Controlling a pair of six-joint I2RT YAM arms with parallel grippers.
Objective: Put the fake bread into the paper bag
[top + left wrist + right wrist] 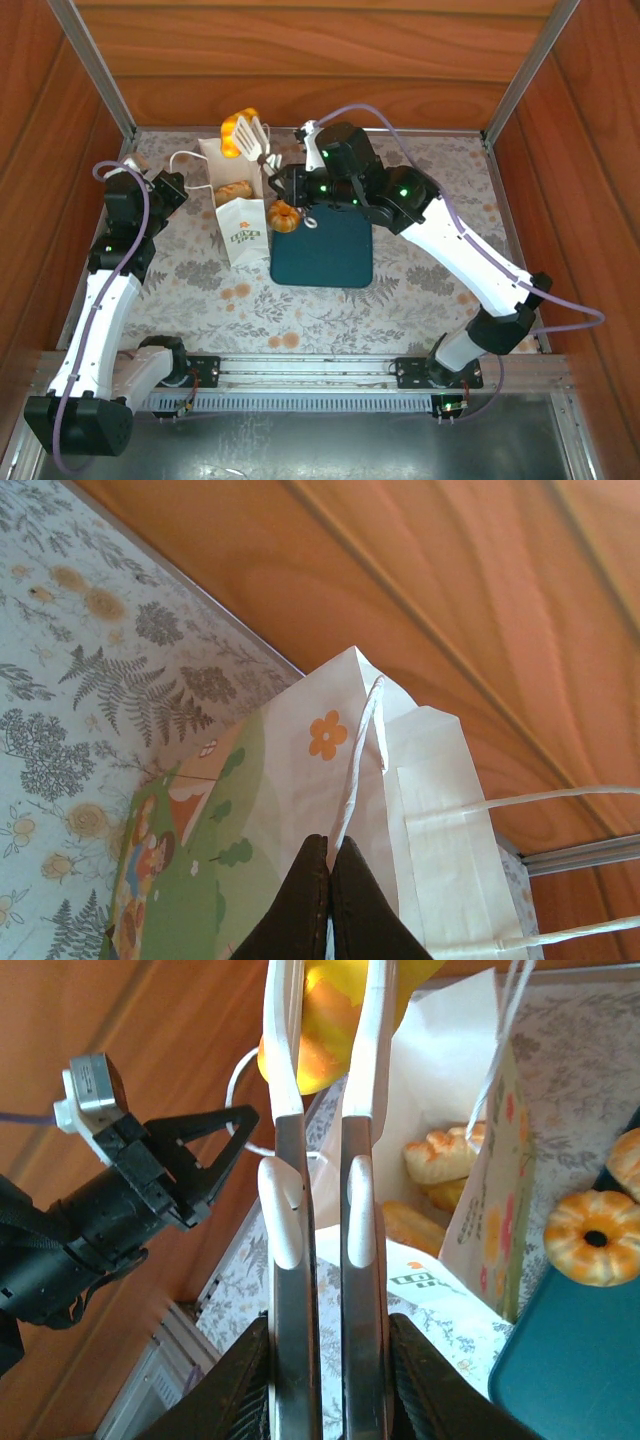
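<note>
While the right claw point(330, 1385) is clenched on a pair of white and silver tongs point(292, 1290), the tong tips pinch a yellow-orange pastry point(322, 1050) held up above the far edge of the open paper bag point(455, 1070). From overhead, that pastry point(238, 133) hangs at the far side of the bag point(240, 225), with the right claw point(285, 182) just to its right. The left claw point(330, 845) is closed tight on the bag's white cord handle point(362, 750), grasping it from the left side. Inside the bag lie three golden rolls point(445, 1155). An orange ring bun point(284, 216) sits at the far left corner of the dark teal tray point(325, 255), just beside the bag. Bag and tray both stand on the floral-patterned counter point(420, 290), the bag to the tray's left.
</note>
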